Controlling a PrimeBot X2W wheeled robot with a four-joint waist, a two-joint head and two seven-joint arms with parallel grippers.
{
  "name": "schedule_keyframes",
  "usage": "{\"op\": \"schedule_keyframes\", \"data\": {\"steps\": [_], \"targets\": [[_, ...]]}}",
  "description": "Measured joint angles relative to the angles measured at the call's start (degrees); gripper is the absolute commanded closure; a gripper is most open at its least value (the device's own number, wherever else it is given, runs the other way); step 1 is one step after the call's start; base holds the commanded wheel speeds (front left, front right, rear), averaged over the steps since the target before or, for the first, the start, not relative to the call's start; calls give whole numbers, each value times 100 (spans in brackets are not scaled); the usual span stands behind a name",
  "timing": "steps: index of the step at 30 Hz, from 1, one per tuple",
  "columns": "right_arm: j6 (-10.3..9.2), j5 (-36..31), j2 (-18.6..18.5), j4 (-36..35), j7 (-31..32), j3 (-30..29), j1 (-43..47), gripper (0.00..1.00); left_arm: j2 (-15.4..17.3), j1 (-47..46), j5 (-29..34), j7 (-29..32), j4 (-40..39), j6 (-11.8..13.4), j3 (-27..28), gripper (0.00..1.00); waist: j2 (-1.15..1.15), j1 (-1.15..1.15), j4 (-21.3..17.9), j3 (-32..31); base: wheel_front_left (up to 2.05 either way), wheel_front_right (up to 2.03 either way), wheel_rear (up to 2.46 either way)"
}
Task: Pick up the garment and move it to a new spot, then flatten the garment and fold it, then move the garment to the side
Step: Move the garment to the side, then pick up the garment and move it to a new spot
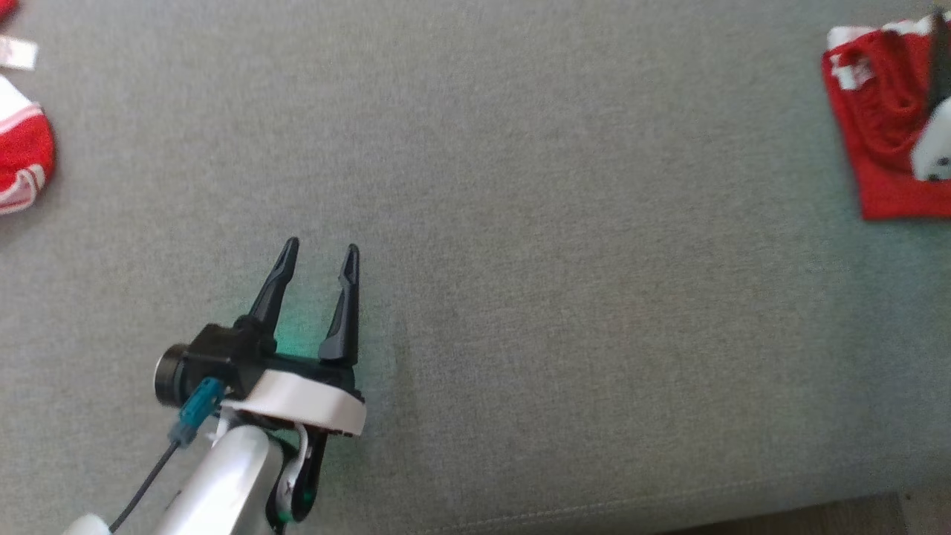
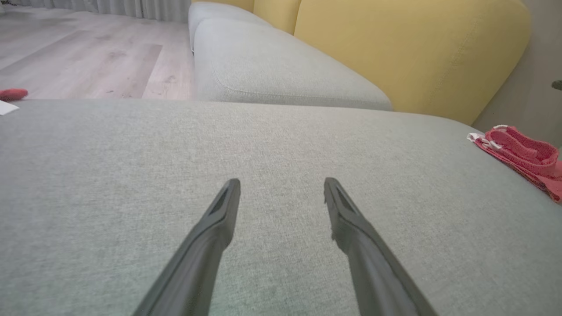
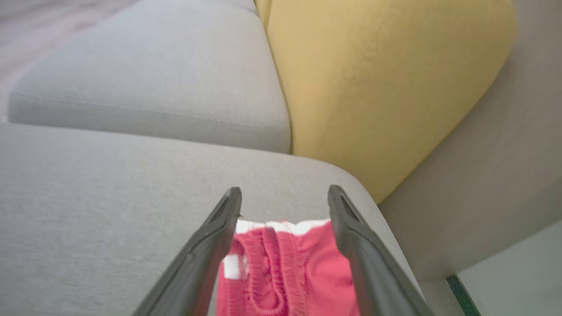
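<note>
The garment [image 1: 880,122] is red with white trim and lies folded at the far right of the grey cushion [image 1: 565,245]. It also lies at the right edge of the left wrist view [image 2: 522,151]. My right gripper [image 3: 285,191] hangs open just above the garment [image 3: 285,272], a finger on either side of its white-edged collar end. In the head view one of its dark fingers [image 1: 939,63] crosses the cloth. My left gripper [image 1: 321,249] stands open and empty low over bare cushion at the lower left, far from the garment, its fingertips [image 2: 235,184] spread wide.
A second red and white cloth [image 1: 22,152] and a white label [image 1: 15,52] lie at the cushion's left edge. Yellow back cushions [image 2: 412,48] rise beyond the garment. Another grey seat [image 2: 272,66] and a wooden floor [image 2: 79,52] lie further off. The cushion's front edge [image 1: 669,513] runs along the bottom.
</note>
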Motion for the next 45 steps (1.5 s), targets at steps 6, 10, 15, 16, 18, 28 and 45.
{"op": "schedule_keyframes", "data": {"steps": [6,10,15,16,18,28,45], "targets": [[0,396,342,-386,-245,519,180,0,-91,229,-255,-227,233,44,143,0,0,-1,-14,-491,0,0,0],[0,565,541,-711,-458,717,771,0,-97,527,-394,-342,397,101,271,0,0,-1,37,-886,0,0,0],[-1,680,924,-1143,-684,657,1879,0,-93,935,-535,-408,511,167,444,0,0,-2,196,-1377,0,0,0],[-1,679,1035,-1240,-714,613,2113,0,-93,1050,-570,-438,517,200,504,0,0,-2,236,-1470,0,0,0],[-1,612,1282,-1462,-804,542,2546,0,-69,1299,-642,-454,528,260,620,0,0,-2,315,-1640,0,0,0],[-1,336,1878,-2284,-1117,687,4220,0,-53,2181,-744,-503,510,388,816,0,0,-1,661,-2221,0,0,0],[-1,957,1915,-2440,-1254,1139,4959,0,-33,2210,-744,-502,549,345,738,0,0,0,795,-2390,0,0,0]]}}
